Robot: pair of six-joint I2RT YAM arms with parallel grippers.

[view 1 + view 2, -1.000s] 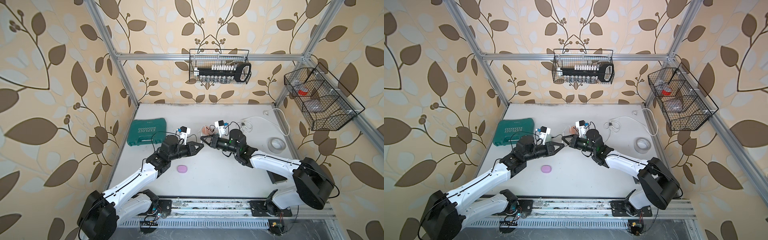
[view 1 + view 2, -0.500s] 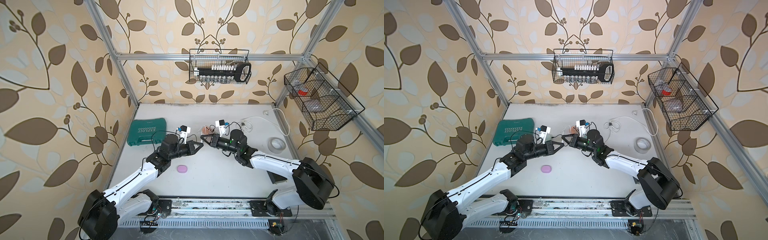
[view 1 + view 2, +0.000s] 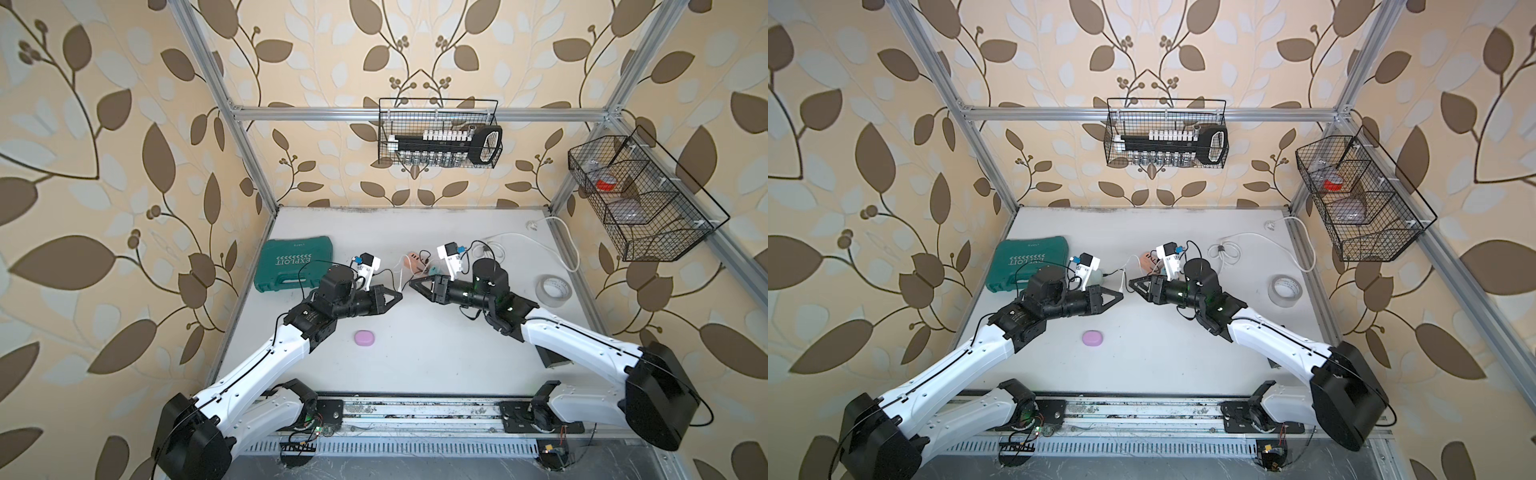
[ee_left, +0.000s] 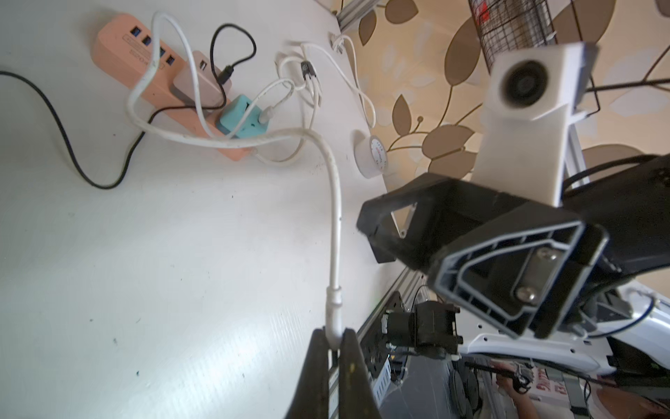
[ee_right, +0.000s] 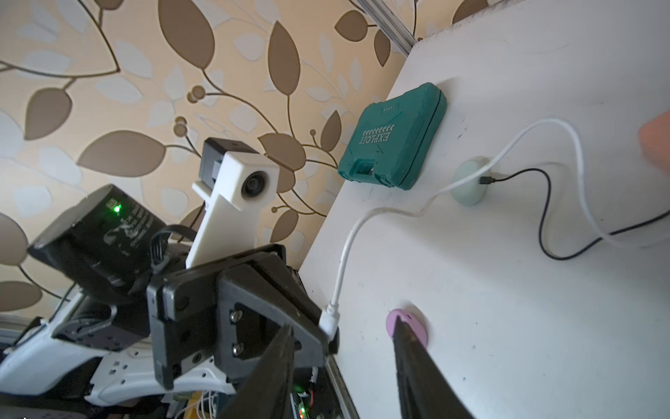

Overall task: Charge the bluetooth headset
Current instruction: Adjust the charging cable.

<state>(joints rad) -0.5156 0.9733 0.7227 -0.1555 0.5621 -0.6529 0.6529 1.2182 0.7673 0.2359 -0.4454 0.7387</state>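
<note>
Bluetooth headset case [image 3: 364, 338], purple, oval, lid down: where filed? (Auditor)

Loose on the surface [image 3: 436, 361], nearest the front edge, on the left arm's side. Nothing touches it and no cable is in it. Entered as the task's item by judgement only, since a second mint case [image 5: 469, 183] lies farther back. (Keeper)

Next, the hands. (Auditor)

Entry, left hand [image 4: 333, 335]: closed tight on the plug [image 4: 334, 308] of the white cable [image 4: 335, 217], pinched at the very fingertips and carried above the surface beyond the case. Entry, right hand [image 3: 417, 285]: facing it tip to tip, jaws parted, nothing in them. (Keeper)

Beyond them? (Auditor)

Toward the left edge, green toolbox [image 3: 297, 264], with the mint case near it and a black cable [image 5: 544, 217] ending at that case's rim. About mid-surface, salmon power strip [image 4: 119, 40] bearing a teal adapter [image 4: 241, 116]. By the right edge, tape roll [image 3: 555, 289]. (Keeper)

Hazards to enter? (Auditor)

The plug may swivel or slip, because the pinch is so shallow. The case is light and unheld, so a push at its port would likely skate it away unless the empty hand steadies it. The white cable loops over the power strip, so a long pull may tug that. Which side the port faces cannot be told. (Keeper)
</note>
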